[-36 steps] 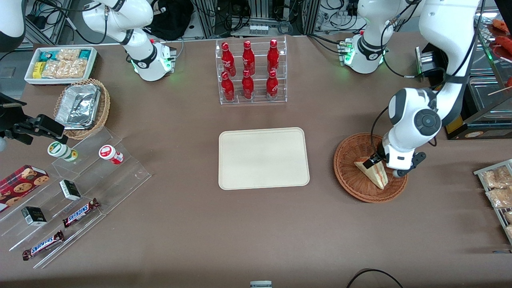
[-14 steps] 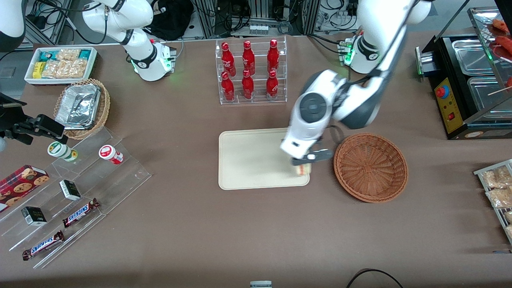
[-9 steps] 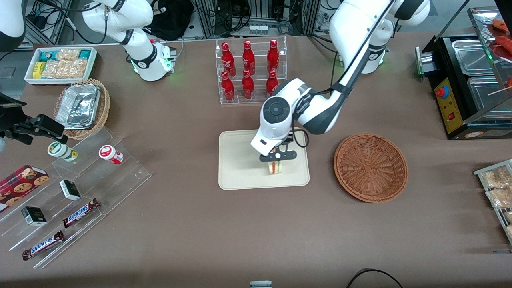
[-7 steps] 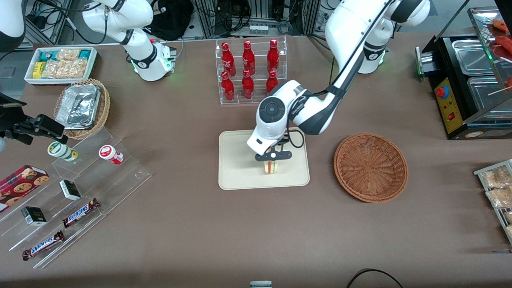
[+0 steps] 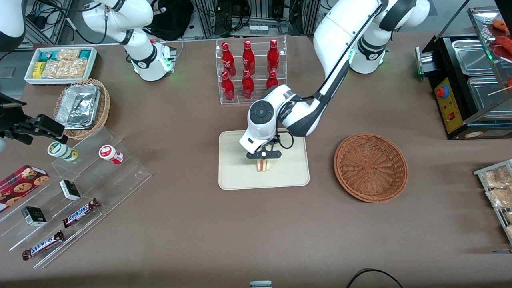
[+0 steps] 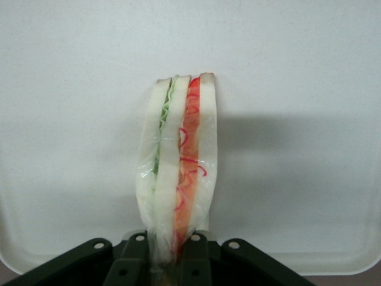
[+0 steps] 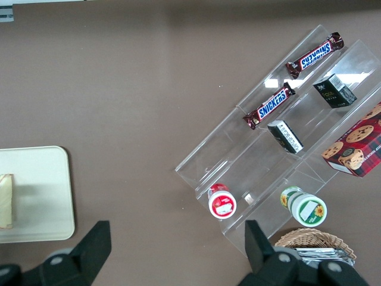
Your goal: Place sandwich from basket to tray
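Observation:
The sandwich (image 5: 263, 165) (image 6: 178, 161) (image 7: 5, 199), a wrapped white-bread wedge with red, orange and green layers, hangs edge-down over the middle of the cream tray (image 5: 236, 176) (image 6: 71, 89) (image 7: 41, 196). My left gripper (image 5: 263, 154) (image 6: 168, 257) is shut on the sandwich's upper end, its black fingers pressed against both bread faces. Whether the sandwich's lower edge touches the tray I cannot tell. The reddish-brown wicker basket (image 5: 371, 167) sits beside the tray, toward the working arm's end, with nothing in it.
A clear rack of red bottles (image 5: 251, 71) stands farther from the front camera than the tray. Toward the parked arm's end are a clear stepped display with Snickers bars (image 5: 81, 212) (image 7: 269, 105), a tan basket of foil containers (image 5: 82, 107) and a white snack bin (image 5: 61, 64).
The left arm lifted the sandwich out of the basket and carried it over the tray. In the last half second it shifted slightly toward the tray's middle.

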